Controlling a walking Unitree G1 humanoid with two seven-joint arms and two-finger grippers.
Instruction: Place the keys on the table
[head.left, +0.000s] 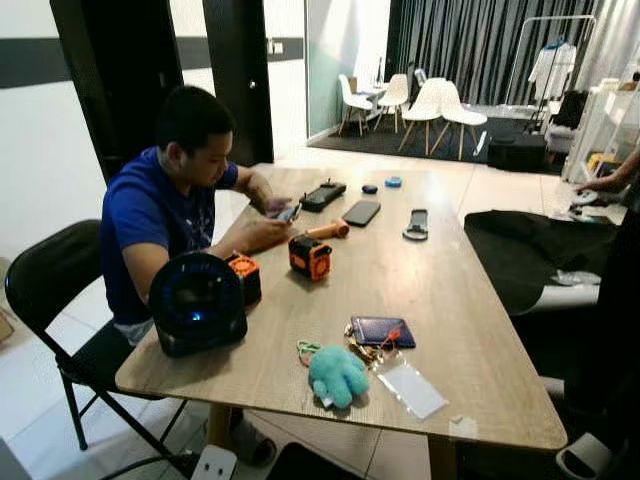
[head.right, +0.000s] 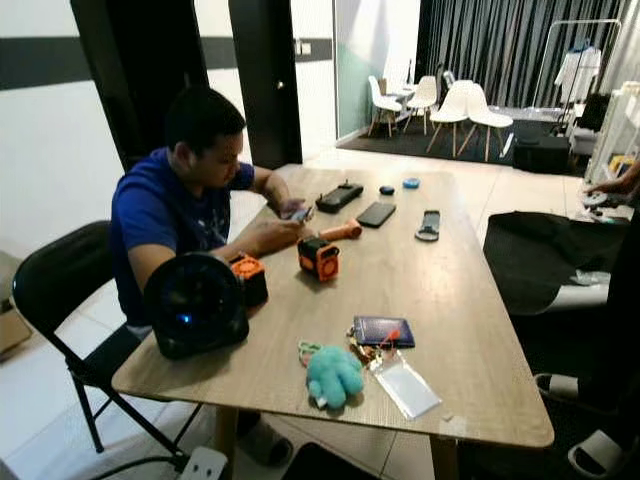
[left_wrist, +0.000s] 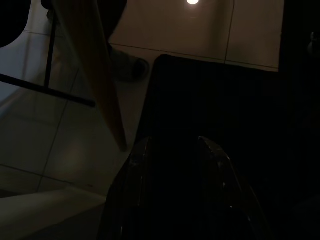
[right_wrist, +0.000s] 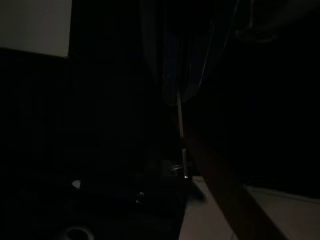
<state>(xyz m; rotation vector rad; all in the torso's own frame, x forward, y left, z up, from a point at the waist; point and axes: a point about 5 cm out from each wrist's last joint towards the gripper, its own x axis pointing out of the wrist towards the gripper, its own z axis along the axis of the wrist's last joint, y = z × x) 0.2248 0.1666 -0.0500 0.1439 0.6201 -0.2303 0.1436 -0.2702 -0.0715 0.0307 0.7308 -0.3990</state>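
Keys (head.left: 365, 349) on wooden table (head.left: 440, 290), near its near edge, touching a dark blue wallet (head.left: 383, 331), beside a teal plush toy (head.left: 337, 375) and clear card sleeve (head.left: 412, 389). Left gripper (left_wrist: 172, 165) low beside a table leg (left_wrist: 95, 75), above tiled floor, fingers slightly apart, holding nothing; well apart from keys. Right gripper: too dark, cannot tell. Seated person (head.left: 165, 205) at left edge; black speaker (head.left: 197, 303) near corner.

Keys (head.left: 362, 349) beside the teal plush (head.left: 337, 375): a tiny tangle, single keys impossible to pick out. Left tool (left_wrist: 172, 150) is just two dim finger outlines, gap unreadable. Right wrist view nearly black. Person's arm (head.left: 612, 180) cut off at the edge.
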